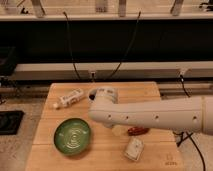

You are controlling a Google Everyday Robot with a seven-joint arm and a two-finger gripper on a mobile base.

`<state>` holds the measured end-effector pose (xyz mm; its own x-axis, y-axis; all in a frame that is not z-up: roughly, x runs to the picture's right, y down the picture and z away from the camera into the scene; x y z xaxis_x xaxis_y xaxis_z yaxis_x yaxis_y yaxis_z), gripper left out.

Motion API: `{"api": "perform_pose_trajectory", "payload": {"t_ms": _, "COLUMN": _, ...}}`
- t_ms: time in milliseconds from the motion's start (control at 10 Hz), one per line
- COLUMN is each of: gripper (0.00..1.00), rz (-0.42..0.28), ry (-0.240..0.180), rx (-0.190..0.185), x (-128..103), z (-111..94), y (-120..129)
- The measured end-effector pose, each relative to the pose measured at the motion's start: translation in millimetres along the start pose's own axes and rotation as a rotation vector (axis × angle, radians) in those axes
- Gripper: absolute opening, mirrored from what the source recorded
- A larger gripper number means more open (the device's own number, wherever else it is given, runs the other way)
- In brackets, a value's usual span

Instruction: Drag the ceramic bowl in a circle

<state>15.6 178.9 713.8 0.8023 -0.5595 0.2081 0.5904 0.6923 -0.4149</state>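
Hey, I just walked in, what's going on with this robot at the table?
A robot arm reaches in from the right over a wooden table. Its pincer is open but hidden beneath the arm, near the table's middle. The green bowl it is meant to drag sits untouched at the front left, apart from the arm. A bottle lies at the back left, a cup peeks out behind the arm, and a white packet and a brown item lie further right.
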Motion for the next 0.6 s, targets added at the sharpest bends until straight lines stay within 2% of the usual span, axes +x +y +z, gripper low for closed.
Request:
{"api": "perform_pose_trajectory", "payload": {"t_ms": 400, "gripper": 0.8, "rz": -0.064, "ry": -0.023, "rx": -0.001, "x": -16, "z": 14, "y": 2}}
{"api": "perform_pose_trajectory", "payload": {"t_ms": 600, "gripper": 0.8, "rz": -0.114, "ry": -0.051, "rx": -0.004, "x": -34, "z": 22, "y": -5}}
